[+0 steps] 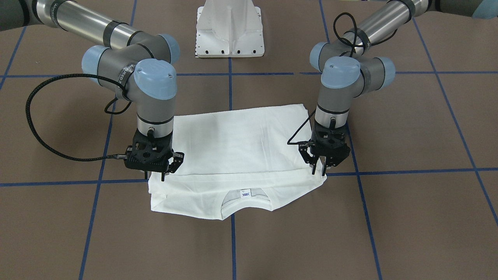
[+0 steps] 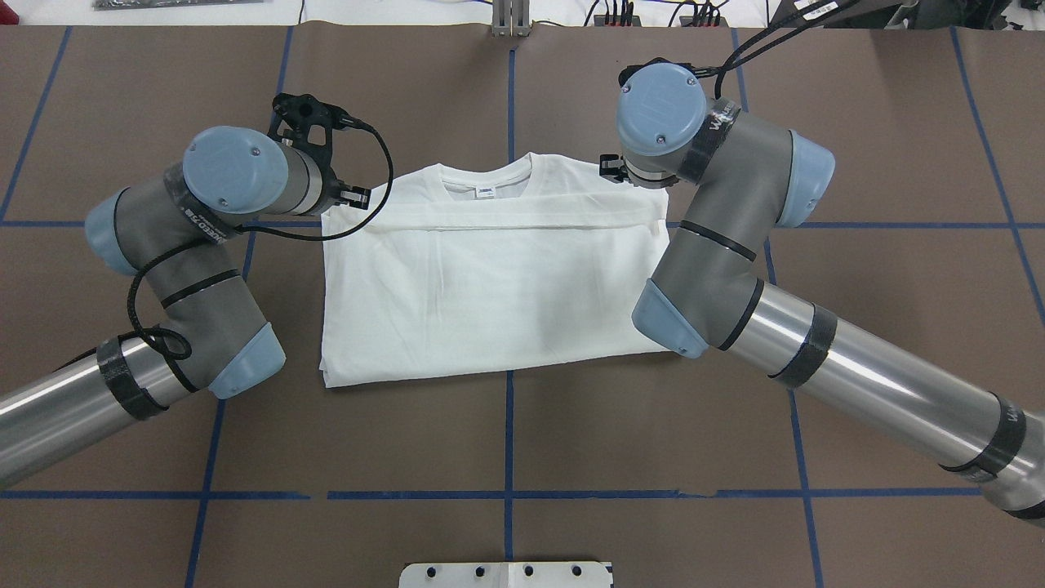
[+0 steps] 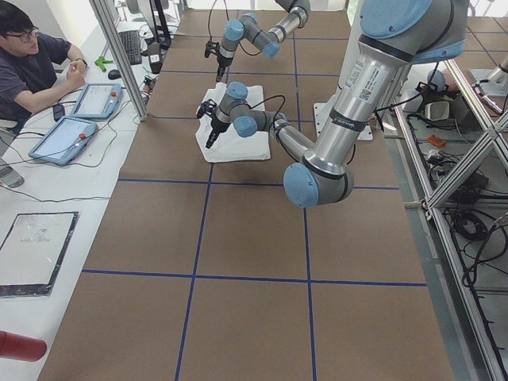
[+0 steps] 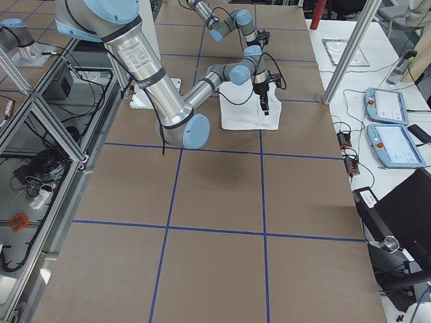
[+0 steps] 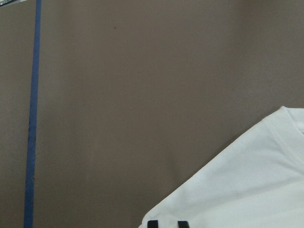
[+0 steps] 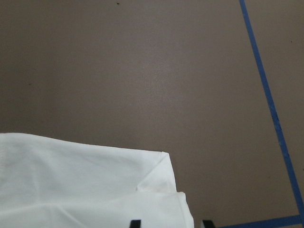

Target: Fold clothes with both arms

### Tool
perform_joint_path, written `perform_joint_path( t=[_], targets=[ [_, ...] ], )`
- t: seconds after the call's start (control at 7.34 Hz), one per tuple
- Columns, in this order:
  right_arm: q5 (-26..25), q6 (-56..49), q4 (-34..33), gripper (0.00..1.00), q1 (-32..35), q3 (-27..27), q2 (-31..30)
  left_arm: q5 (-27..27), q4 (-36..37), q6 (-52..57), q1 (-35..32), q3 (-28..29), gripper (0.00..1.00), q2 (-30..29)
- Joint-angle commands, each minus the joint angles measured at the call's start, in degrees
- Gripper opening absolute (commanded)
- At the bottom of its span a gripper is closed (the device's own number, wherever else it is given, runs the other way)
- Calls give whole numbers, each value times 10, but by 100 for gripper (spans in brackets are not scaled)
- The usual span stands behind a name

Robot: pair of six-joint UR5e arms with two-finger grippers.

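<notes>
Lit brightly and evenly from above, with no hard shadows anywhere. Casts only a soft grey smudge on the T-shirt (image 2: 490, 278) beside the right arm (image 2: 718, 261), plus a thin dark rim under the cloth's edges in the front-facing view. Pushes the white fabric close to blown out, leaving folds barely readable. Streaks pale glare along the silver tube of the left arm (image 1: 373, 27). Turns flatter, faintly grainy and soft in the wrist views, darkening toward the corners over the table (image 5: 142, 95). Splays the blue tape lines (image 3: 197, 275) and tilts the frame posts (image 3: 119, 55) in the wide-angled side views.
</notes>
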Motion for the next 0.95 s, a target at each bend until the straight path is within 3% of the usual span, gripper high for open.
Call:
perform_joint_path(
  t=[0.0, 0.41, 0.82],
  targets=[
    [33, -50, 2, 100, 18, 23, -12, -47, -9, -4, -2, -62, 100, 43],
    [32, -50, 3, 100, 18, 40, -24, -47, -12, -93, 78, -174, 100, 137],
    [33, -50, 3, 100, 18, 45, -24, -5, -14, -160, 158, -165, 100, 146]
  ],
)
